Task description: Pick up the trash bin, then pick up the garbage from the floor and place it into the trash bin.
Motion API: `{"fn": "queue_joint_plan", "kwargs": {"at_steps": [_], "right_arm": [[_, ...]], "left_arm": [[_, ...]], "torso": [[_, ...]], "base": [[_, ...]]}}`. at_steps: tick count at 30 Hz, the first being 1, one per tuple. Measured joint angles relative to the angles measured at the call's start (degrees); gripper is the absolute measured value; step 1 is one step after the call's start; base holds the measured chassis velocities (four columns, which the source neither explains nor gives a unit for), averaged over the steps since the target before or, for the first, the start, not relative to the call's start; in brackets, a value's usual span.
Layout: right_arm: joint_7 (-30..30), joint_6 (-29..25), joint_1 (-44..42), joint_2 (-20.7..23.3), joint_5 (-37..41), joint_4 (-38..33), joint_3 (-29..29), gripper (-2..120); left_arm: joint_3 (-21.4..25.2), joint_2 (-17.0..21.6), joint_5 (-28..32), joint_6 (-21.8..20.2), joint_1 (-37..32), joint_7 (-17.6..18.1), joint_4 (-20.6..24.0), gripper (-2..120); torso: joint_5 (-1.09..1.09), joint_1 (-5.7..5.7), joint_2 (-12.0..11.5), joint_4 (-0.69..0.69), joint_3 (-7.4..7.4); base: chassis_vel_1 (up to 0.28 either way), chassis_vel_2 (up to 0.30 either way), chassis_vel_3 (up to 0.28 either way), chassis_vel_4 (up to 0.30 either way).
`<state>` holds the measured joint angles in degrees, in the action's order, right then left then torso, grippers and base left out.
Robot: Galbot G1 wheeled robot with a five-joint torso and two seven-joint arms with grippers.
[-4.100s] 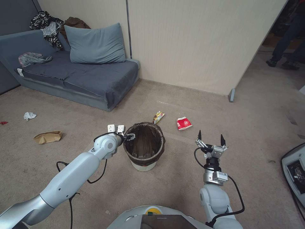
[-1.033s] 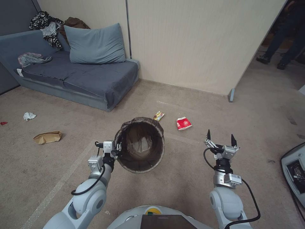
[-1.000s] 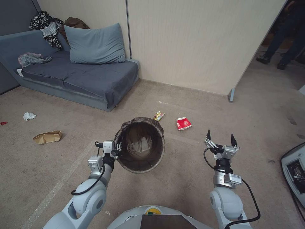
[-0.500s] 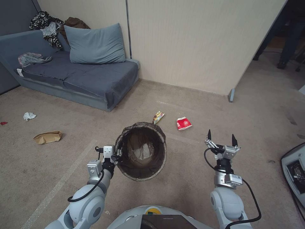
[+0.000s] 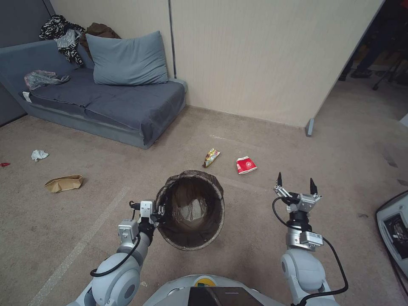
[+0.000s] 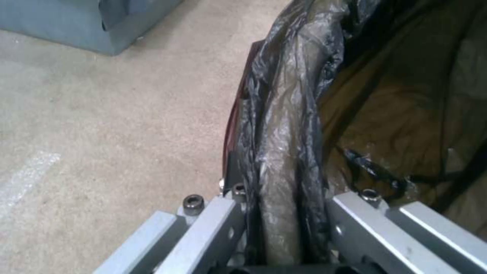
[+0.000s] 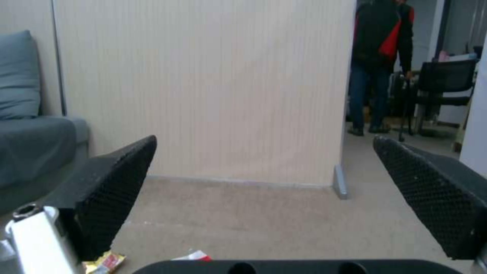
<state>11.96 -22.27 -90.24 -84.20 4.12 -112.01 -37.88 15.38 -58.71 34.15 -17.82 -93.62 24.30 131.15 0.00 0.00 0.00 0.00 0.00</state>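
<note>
Pinching the lined rim of the trash bin [image 5: 190, 209], left end effector [image 5: 157, 211] holds it mouth-up for drops; right end effector [image 5: 296, 185] spread, free for floor litter.

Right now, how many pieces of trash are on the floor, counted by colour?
Yellow: 1, snack wrapper
Red and white: 1, paper cup
Brown: 1, paper bag
White: 1, tissue wad
Red: 1, tiny scrap
Total: 5

I note the trash bin [image 5: 191, 210] lifted, tilted toward me — yellow wrapper [image 5: 211, 157] and red cup [image 5: 246, 165] on the floor beyond.
</note>
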Motion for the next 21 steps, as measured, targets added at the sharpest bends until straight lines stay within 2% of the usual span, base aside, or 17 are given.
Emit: {"fn": "queue_joint_plan", "kwargs": {"at_steps": [14,21], "right_arm": [[-0.6,-0.19,0.25,0.11,-0.02,0.34,0.01,100],[-0.64,-0.2,0.54,0.08,0.01,0.39,0.1,100]], "left_arm": [[-0.37,-0.83,-0.12,0.43,1.28,0.14,-0.8,2],[-0.36,-0.98,-0.01,0.48,1.61,0.14,-0.79,2]], "torso": [[0.0,0.0,0.0,-0.01,0.0],[0.0,0.0,0.0,-0.01,0.0]], "base": [[0.0,0.0,0.0,0.0],[-0.064,0.065,0.075,-0.065]]}}
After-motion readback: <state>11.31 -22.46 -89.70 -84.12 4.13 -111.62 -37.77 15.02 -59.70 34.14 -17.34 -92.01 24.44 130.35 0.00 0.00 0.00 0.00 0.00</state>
